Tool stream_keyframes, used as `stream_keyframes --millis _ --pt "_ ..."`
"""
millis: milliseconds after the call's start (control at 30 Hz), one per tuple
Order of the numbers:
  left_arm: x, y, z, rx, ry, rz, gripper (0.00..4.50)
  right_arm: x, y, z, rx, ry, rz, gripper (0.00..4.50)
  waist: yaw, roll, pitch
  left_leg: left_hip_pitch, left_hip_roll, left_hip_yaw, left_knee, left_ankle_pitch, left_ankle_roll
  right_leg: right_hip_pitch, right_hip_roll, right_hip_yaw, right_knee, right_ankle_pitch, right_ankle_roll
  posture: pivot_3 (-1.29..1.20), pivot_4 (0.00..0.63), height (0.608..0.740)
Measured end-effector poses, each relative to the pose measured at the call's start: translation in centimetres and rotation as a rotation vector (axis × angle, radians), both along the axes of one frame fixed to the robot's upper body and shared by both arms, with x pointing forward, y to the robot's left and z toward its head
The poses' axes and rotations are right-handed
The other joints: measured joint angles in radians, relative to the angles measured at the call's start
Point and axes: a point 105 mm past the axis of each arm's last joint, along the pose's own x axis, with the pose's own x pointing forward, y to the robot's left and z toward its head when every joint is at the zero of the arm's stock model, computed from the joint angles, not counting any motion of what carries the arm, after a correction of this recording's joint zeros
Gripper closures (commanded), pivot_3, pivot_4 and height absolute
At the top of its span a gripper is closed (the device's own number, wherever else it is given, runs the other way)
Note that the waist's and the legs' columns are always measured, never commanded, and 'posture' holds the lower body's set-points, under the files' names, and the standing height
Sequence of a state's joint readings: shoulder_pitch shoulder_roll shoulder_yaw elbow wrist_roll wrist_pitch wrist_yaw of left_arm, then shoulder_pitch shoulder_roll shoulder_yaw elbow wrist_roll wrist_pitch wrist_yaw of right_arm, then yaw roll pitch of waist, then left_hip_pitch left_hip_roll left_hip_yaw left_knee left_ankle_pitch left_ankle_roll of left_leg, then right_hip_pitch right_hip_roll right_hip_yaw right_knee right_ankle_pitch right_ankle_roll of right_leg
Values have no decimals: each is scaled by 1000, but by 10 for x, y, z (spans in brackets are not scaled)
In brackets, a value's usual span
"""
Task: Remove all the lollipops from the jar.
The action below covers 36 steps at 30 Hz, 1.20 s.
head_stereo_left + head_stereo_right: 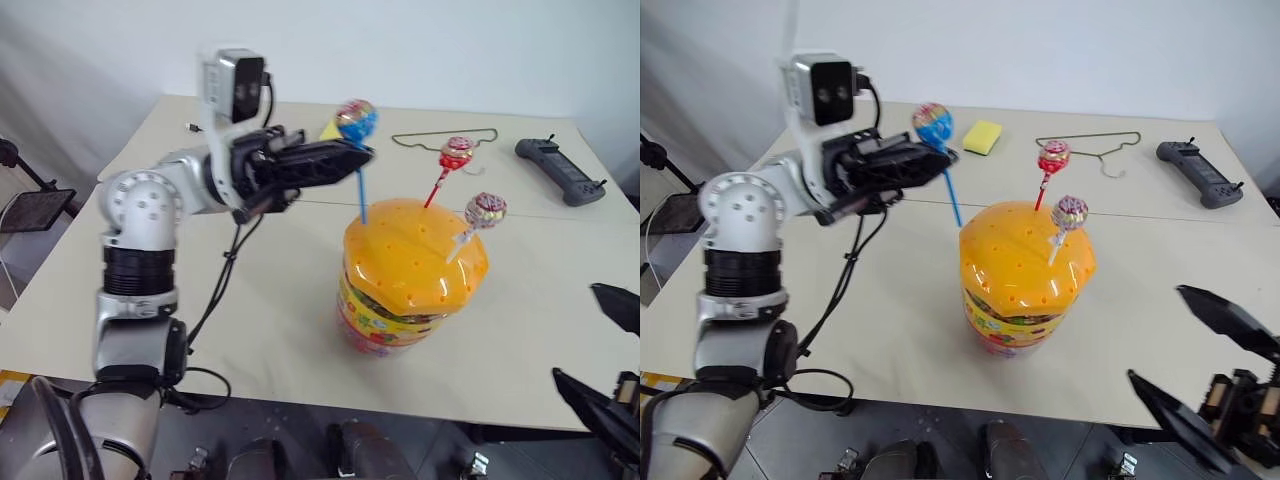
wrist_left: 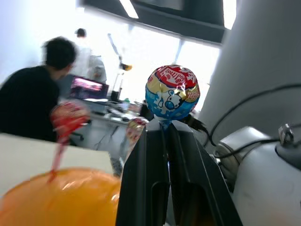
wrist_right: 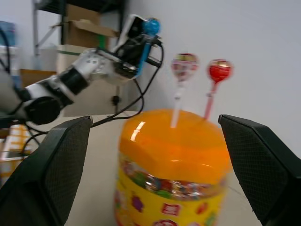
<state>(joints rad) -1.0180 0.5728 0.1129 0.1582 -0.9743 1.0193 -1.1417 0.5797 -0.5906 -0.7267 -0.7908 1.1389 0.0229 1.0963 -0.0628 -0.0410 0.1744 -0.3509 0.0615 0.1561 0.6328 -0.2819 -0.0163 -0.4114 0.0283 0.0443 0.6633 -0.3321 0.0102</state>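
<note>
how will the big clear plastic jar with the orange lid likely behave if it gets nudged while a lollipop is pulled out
The big clear plastic jar with the domed orange lid looks wide and squat, so it probably slides rather than tips. It appears packed with sweets, likely fairly heavy. The red-wrapped lollipop and the white-stick lollipop sit in lid holes, so they may drag it slightly.

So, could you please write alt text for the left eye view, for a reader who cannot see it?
The left gripper is shut on the blue stick of a lollipop above the jar and its orange lid. Two more lollipops stand in the lid, on a pale table.
</note>
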Motion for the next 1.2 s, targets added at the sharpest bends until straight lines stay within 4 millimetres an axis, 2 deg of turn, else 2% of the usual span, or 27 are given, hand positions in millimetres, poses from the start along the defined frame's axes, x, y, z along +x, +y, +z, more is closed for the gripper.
stream_keyframes --millis 67,133,200,233,300,400,500,600,667,800,867,1100,1200 --pt "23 30 -19 68 40 189 4479 1 4 -2 -40 4 37 0 3 0 0 0 0 -1 -2 1 -1 0 0 -1 0 0 -1 0 150 740" --pt "40 62 -48 167 87 367 4479 3 6 -5 -94 -4 78 0 7 -1 0 -1 0 -3 -1 1 -1 0 0 -3 -1 -1 -2 0 150 740" --pt "45 112 -86 337 146 574 4479 7 6 -12 -152 16 120 0 -2 -2 1 -1 0 -3 -2 0 -1 -1 0 -3 -1 -1 -2 0 150 740" --pt "42 136 -106 422 186 657 4479 10 3 -15 -168 31 127 0 -3 -3 1 -1 1 -3 -2 -1 -1 -1 -1 -4 -1 -2 -4 0 150 740" --pt "29 165 -135 542 244 729 4479 15 -4 -22 -187 58 132 0 2 -5 2 -3 1 -5 -2 -4 0 -2 -3 -7 -1 -4 -5 0 150 740" --pt "16 179 -151 624 242 789 4479 24 -8 -31 -222 55 164 0 27 -7 2 -6 0 -9 1 -8 2 -2 -5 -10 -3 -6 -5 0 150 740" --pt "4 214 -174 706 271 988 4479 34 -22 -44 -246 63 158 0 35 -6 2 -6 0 -9 0 -15 9 -1 -6 -10 -4 -7 -4 0 150 740" --pt "-7 223 -181 691 276 1073 4479 40 -32 -53 -259 76 154 0 35 -5 1 -5 0 -10 1 -16 8 0 -6 -12 -3 -8 -3 0 150 740" --pt "-16 223 -189 700 289 1089 4479 43 -36 -53 -271 74 157 0 27 -2 0 -4 0 -9 0 -17 8 1 -7 -11 -3 -8 -3 0 150 740" --pt "-26 220 -211 694 363 1116 3501 44 -40 -54 -292 73 160 0 10 1 0 -2 0 -9 -1 -16 8 1 -6 -11 -2 -10 -5 0 150 740" --pt "-26 219 -212 669 354 1124 2931 46 -41 -53 -294 63 159 0 10 1 0 -2 0 -10 0 -15 8 2 -6 -12 -1 -10 -5 0 150 740" --pt "-24 223 -209 641 286 1121 883 46 -41 -51 -272 75 149 0 9 0 0 -2 0 -9 0 -12 9 2 -6 -12 -1 -7 -6 0 150 740" --pt "-16 225 -196 582 192 1107 27 47 -46 -48 -239 87 101 0 11 0 0 -2 0 -9 0 -12 8 2 -6 -12 -1 -7 -6 0 150 740"
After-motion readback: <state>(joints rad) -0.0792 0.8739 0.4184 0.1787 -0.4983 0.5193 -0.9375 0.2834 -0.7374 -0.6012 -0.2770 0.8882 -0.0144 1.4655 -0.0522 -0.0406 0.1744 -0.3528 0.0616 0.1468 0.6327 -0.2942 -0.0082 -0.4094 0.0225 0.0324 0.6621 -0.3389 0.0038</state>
